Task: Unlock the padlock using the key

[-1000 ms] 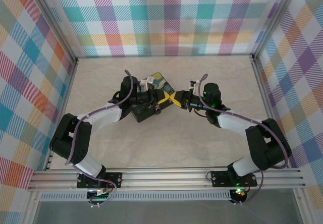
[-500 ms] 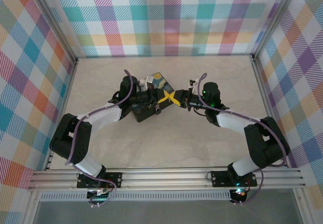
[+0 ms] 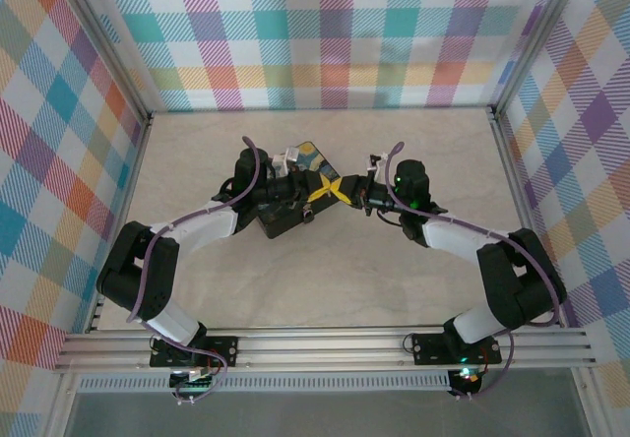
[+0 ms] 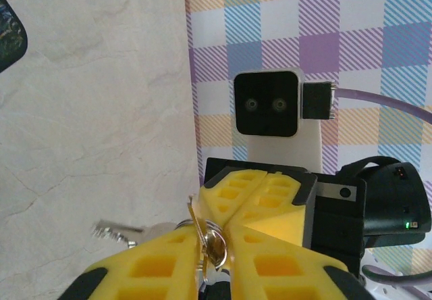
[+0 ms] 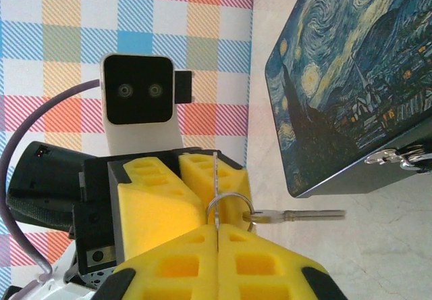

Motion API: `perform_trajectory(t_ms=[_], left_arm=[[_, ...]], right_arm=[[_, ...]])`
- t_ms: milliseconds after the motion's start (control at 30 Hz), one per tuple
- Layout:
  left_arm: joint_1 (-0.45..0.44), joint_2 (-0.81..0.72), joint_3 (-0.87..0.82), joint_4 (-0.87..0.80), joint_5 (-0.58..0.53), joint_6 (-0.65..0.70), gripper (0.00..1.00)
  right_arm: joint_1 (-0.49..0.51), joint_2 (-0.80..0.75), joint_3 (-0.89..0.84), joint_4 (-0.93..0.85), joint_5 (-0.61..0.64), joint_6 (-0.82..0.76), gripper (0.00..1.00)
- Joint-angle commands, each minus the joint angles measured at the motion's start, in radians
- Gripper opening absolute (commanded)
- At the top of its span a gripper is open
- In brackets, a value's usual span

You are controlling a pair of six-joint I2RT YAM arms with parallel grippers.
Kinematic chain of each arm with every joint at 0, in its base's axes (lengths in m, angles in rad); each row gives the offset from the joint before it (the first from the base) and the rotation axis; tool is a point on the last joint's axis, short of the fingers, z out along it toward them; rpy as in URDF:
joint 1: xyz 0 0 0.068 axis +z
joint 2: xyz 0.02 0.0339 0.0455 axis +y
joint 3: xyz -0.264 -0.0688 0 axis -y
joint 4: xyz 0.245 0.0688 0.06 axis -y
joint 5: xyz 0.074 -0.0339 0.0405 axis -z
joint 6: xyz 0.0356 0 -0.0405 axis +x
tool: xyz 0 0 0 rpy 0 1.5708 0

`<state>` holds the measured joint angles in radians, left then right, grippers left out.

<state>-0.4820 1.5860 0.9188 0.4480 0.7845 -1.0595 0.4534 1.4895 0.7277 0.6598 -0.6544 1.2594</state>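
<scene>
My two grippers meet tip to tip right of the blue swirl-painted box. The left gripper is opening around the flat silvery key and its ring. The right gripper is shut on the same key, seen edge-on as a thin blade rising from its finger seam. A second key dangles sideways off the ring. On the box's lower edge sits a small silvery piece, apparently the padlock, cut off by the frame edge.
The box lies just beside both grippers, under the left wrist. Pale marble tabletop stretches in front of the arms. Checked walls and aluminium rails close in the back and sides.
The joined grippers have barely moved. The right one has closed on the key set, and the left one is opening.
</scene>
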Motion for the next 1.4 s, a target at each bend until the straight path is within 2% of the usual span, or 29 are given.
perform_trajectory(t_ms=[0, 133, 367, 633, 1000, 1367], left_arm=[[-0.010, -0.017, 0.013, 0.006, 0.015, 0.005, 0.22], [-0.003, -0.034, 0.001, -0.008, 0.007, 0.010, 0.31], [0.006, -0.073, 0.002, -0.086, 0.002, 0.073, 0.38], [0.013, -0.065, 0.043, -0.201, 0.016, 0.170, 0.38], [0.015, -0.040, 0.046, -0.134, 0.029, 0.124, 0.38], [0.014, -0.026, 0.048, -0.115, 0.033, 0.121, 0.29]], right_arm=[[0.008, -0.033, -0.001, -0.012, 0.012, -0.055, 0.02], [0.007, -0.039, -0.007, -0.079, 0.016, -0.087, 0.02], [0.002, -0.078, -0.002, -0.184, 0.010, -0.148, 0.02], [0.004, -0.099, 0.000, -0.202, -0.011, -0.166, 0.02], [0.011, -0.066, 0.017, -0.181, -0.057, -0.157, 0.02], [0.013, -0.057, 0.030, -0.180, -0.083, -0.155, 0.02]])
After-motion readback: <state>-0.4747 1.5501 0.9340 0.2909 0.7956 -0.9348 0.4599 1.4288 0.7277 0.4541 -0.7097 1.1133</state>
